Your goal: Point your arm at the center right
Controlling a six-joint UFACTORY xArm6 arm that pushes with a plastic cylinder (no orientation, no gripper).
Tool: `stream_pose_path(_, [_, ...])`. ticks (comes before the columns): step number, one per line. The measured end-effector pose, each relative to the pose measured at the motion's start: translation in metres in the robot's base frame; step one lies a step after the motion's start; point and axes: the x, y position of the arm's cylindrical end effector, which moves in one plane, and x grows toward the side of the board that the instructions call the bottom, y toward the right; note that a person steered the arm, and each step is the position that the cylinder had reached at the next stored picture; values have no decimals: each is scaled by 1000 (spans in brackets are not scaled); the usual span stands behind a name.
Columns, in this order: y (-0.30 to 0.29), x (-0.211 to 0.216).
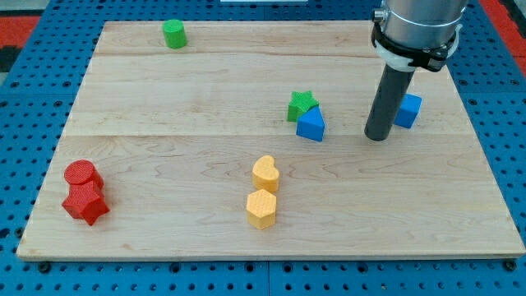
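Note:
My tip [376, 137] rests on the wooden board [205, 156] at the centre right. A blue cube [408, 110] sits just to the tip's right and slightly above, partly hidden by the rod. A blue triangular block [311, 125] lies to the tip's left, touching a green star [301, 104] above it. A yellow heart [265, 173] and a yellow hexagon [261, 208] sit at the bottom middle. A red cylinder [82, 174] and a red star [86, 202] touch at the bottom left. A green cylinder [174, 34] stands at the top left.
The board lies on a blue pegboard table [25, 123]. The arm's grey body [415, 29] hangs over the board's top right corner.

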Motion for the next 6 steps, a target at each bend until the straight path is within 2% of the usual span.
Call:
stream_pose_path(3, [5,1])
stream_pose_path(4, [96,23])
stream_pose_path(5, [123,-3])
stream_pose_path(6, [124,-28])
